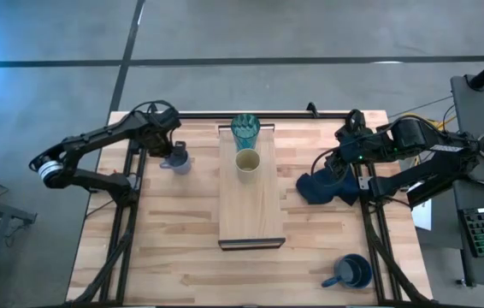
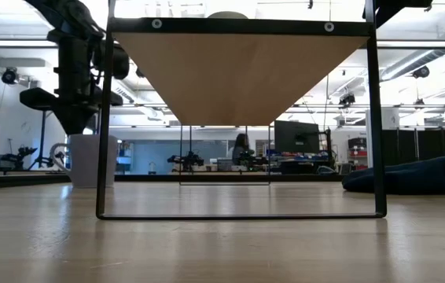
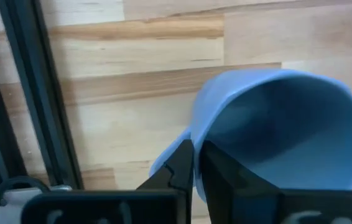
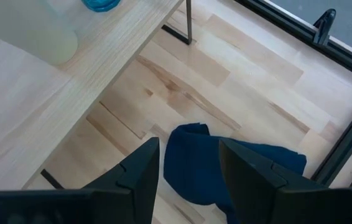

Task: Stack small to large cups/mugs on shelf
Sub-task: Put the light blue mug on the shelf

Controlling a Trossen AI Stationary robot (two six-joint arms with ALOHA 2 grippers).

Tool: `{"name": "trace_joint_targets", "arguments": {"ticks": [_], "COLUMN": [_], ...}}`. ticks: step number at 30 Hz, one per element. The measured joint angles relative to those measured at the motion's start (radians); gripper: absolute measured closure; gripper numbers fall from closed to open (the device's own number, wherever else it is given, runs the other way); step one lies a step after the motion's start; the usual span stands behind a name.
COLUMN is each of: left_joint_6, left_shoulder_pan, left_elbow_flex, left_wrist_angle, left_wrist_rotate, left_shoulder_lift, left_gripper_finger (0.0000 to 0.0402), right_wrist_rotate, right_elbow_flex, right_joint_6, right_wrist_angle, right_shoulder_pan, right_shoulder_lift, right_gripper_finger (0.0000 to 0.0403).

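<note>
The light-wood shelf [image 1: 263, 214] stands raised on a black frame at the table's middle. The teal ribbed glass [image 1: 244, 130] and the small tan cup [image 1: 248, 162] stand on its far end. The pale blue-grey mug [image 1: 176, 162] stands upright on the tabletop left of the shelf and also shows in the low view [image 2: 89, 159]. My left gripper [image 3: 196, 167] is shut on it from above. The dark blue handled mug [image 1: 351, 272] stands at the near right. My right gripper [image 4: 188, 177] is open and empty, above the dark navy cloth [image 4: 226, 168]. My left gripper pinches the mug's wall at the rim [image 3: 196, 134], beside the handle [image 3: 162, 163], with one finger inside the mug and one outside. The fingers come from above, pointing down. The mug stays upright, its base on the tabletop as far as the low view shows.
The navy cloth [image 1: 323, 186] lies crumpled on the tabletop right of the shelf. The shelf's black frame legs [image 2: 103, 126] stand close beside the mug. Black rails [image 1: 131, 188] run along the table's left and right sides. The shelf's near half is bare board.
</note>
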Motion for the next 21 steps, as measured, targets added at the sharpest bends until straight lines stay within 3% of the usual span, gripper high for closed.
{"name": "trace_joint_targets", "arguments": {"ticks": [12, 21], "left_joint_6": [0.023, 0.028], "left_shoulder_pan": [0.0, -0.017], "left_elbow_flex": [0.008, 0.105], "left_wrist_angle": [0.0, -0.095], "left_wrist_rotate": [-0.001, 0.035], "left_shoulder_lift": [-0.006, -0.075], "left_gripper_finger": [0.04, 0.0401], "right_wrist_rotate": [0.0, 0.0], "right_elbow_flex": [0.0, 0.0], "right_joint_6": [0.0, 0.004], "right_wrist_angle": [0.0, 0.0], "right_shoulder_pan": [0.0, 0.0], "right_shoulder_lift": [0.0, 0.0], "right_gripper_finger": [0.0243, 0.0243]}}
